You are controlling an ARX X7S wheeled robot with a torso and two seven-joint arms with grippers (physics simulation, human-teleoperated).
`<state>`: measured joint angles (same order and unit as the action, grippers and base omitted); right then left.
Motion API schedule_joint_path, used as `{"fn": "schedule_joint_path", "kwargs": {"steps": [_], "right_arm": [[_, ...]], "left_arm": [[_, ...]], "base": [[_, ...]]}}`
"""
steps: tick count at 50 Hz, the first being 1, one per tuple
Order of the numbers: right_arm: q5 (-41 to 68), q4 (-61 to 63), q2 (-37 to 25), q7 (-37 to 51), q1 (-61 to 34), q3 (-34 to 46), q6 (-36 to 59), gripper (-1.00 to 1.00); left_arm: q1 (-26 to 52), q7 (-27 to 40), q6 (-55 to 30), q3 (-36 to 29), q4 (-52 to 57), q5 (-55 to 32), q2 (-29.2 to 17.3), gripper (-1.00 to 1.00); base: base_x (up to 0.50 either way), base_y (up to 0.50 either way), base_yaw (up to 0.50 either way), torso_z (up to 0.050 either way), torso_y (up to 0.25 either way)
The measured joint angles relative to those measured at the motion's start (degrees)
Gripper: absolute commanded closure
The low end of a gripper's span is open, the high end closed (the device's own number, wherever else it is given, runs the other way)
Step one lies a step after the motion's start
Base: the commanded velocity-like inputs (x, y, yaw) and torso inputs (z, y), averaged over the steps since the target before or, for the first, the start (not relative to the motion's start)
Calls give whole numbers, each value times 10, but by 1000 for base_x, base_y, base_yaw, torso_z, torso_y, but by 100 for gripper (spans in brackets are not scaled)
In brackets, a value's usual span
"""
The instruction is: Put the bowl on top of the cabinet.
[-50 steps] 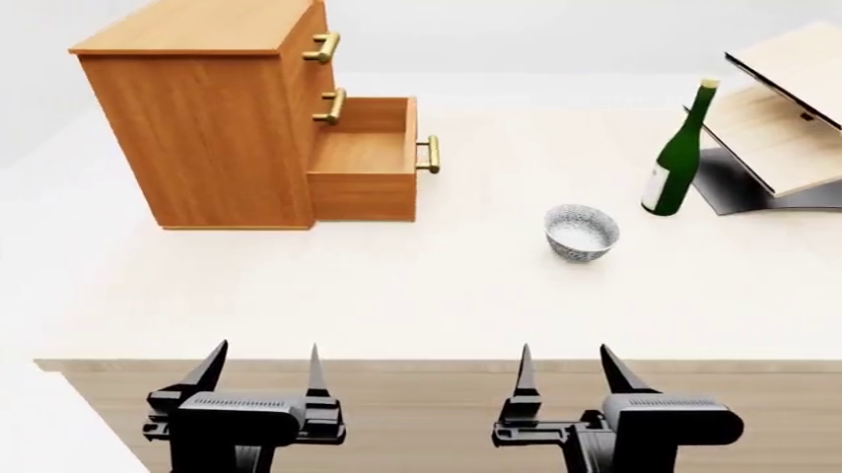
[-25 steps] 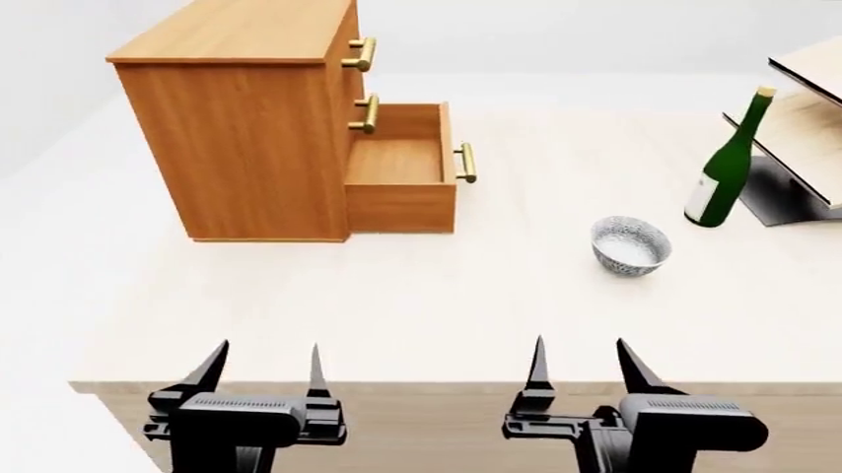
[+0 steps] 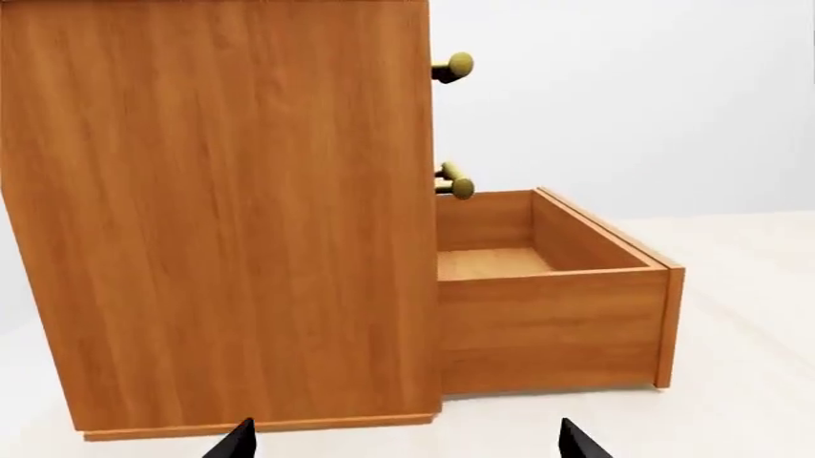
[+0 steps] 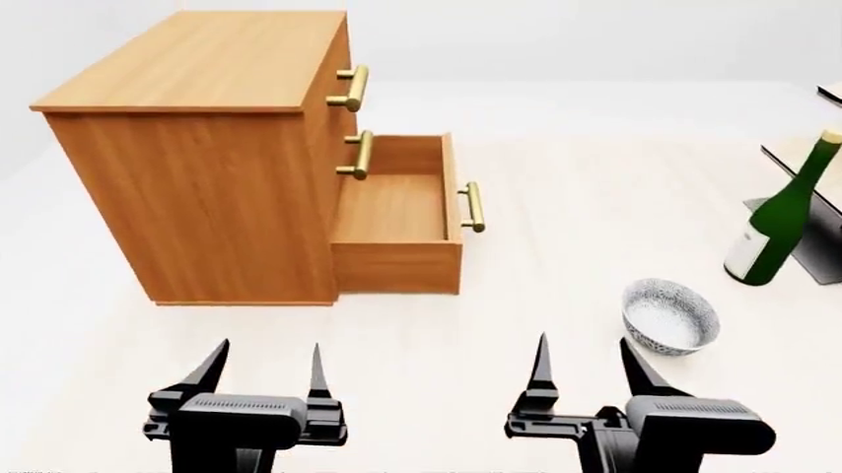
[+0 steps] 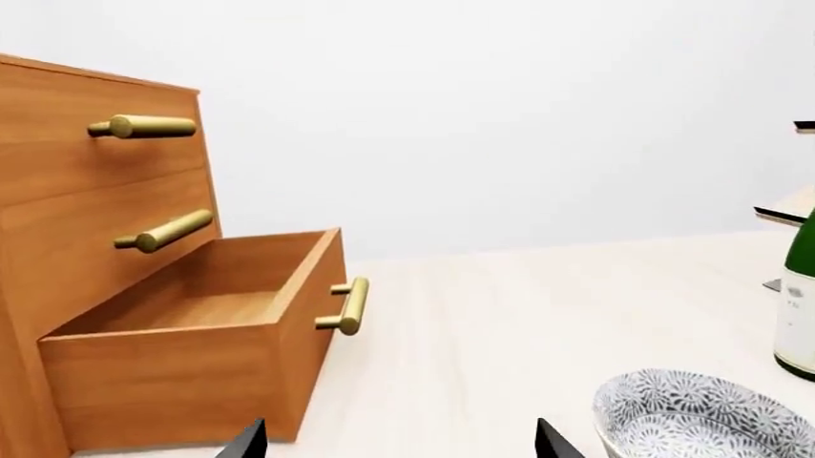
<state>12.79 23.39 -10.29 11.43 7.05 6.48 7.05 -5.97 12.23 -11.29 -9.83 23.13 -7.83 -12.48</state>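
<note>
The bowl (image 4: 671,315), white with a dense dark leaf pattern, stands upright on the pale table just to the right of and slightly beyond my right gripper (image 4: 583,345). In the right wrist view the bowl (image 5: 707,420) lies off to one side of the right gripper (image 5: 399,441), which is open and holds nothing. The cabinet (image 4: 197,187), orange-brown with a flat bare top, stands at the far left with its lowest drawer (image 4: 394,227) pulled out. My left gripper (image 4: 267,350) is open and holds nothing, in front of the cabinet's side (image 3: 217,219).
A green bottle (image 4: 776,222) stands upright at the right, beyond the bowl, and also shows in the right wrist view as the bottle (image 5: 800,296). Part of a pale rack (image 4: 796,153) shows at the right edge. The open drawer (image 5: 191,324) is empty inside.
The view has moved forward and to the left. Cabinet, bowl and bottle now look larger and nearer. The table's front edge has dropped out of view. Both grippers stay open.
</note>
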Motion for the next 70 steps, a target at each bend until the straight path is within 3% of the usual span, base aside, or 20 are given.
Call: {"fn": "schedule_joint_path", "kwargs": {"steps": [21,30,58,70], "right_arm": [[1,-3,-5,13,-1,3,-8,-100],[-4,0,-8,20,-2,6,-11,-100],[4,4,-17,19,3,16,-35,-100],[5,3,-20,27,0,18,-31,-100]], "left_arm": [[0,13,7,-10,1,-3,-11,-100],[0,18,7,-14,2,-3,-14,-100],[1,28,10,-21,7,-11,-23,-100],[-9,22,48,-23,18,-20,-28,-100]], "base": [[0,434,0,0,0],[22,0,0,0,0],[497,0,0,0,1],[23,0,0,0,0]]}}
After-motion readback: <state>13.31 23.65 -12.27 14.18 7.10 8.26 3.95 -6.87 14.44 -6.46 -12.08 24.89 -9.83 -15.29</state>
